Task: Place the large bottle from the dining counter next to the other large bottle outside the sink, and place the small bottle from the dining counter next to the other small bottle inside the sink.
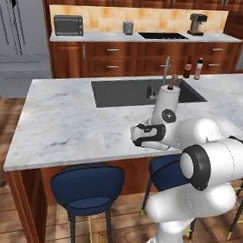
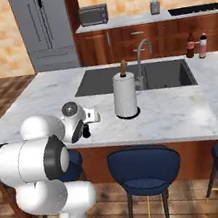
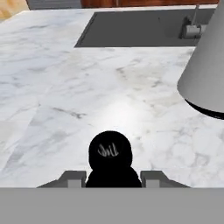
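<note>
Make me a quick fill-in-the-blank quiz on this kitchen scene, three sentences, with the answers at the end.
1. The small black bottle sits between the fingers of the ____.
2. The paper towel roll stands on the counter just in front of the ____.
3. The brown bottle and the pink bottle stand side by side, ____ the basin.

Answers: gripper; sink; outside

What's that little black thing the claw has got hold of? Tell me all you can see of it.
It is the small black bottle, all black and slightly glossy, with a faint pale scribble on its rounded top in the hand view. It sits between the fingertips of the claw, which look closed on it, near the front edge of the white marble counter. In the right base view it hangs just below the hand.
</note>
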Motion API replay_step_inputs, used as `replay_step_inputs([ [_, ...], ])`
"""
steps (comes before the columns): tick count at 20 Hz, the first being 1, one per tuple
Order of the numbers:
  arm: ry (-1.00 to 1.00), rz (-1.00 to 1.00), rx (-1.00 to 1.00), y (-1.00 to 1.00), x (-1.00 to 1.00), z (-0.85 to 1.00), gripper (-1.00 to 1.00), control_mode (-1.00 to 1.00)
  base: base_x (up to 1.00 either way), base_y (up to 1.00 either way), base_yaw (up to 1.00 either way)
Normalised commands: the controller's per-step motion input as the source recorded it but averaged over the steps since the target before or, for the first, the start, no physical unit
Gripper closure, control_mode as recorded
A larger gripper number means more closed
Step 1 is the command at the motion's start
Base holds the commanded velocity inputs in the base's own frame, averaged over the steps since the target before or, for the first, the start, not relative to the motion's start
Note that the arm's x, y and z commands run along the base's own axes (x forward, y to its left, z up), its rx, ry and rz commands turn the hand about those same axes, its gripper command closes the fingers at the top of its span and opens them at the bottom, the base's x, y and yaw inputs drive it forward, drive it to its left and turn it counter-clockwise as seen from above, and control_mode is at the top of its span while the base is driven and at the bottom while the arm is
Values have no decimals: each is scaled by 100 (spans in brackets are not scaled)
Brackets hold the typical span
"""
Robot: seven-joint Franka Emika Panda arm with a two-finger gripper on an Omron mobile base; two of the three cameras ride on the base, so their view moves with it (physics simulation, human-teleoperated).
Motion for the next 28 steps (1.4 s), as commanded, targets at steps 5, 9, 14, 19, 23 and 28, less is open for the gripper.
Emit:
replay_step_inputs([
  [5,0,0,0,0,0,0,100,100,-1,99,0],
  [9,0,0,0,0,0,0,100,100,0,100,0],
  [14,0,0,0,0,0,0,100,100,2,100,0],
  [19,0,0,0,0,0,0,100,100,15,100,0],
  [23,0,0,0,0,0,0,100,100,20,100,0],
  [28,0,0,0,0,0,0,100,100,30,99,-7],
])
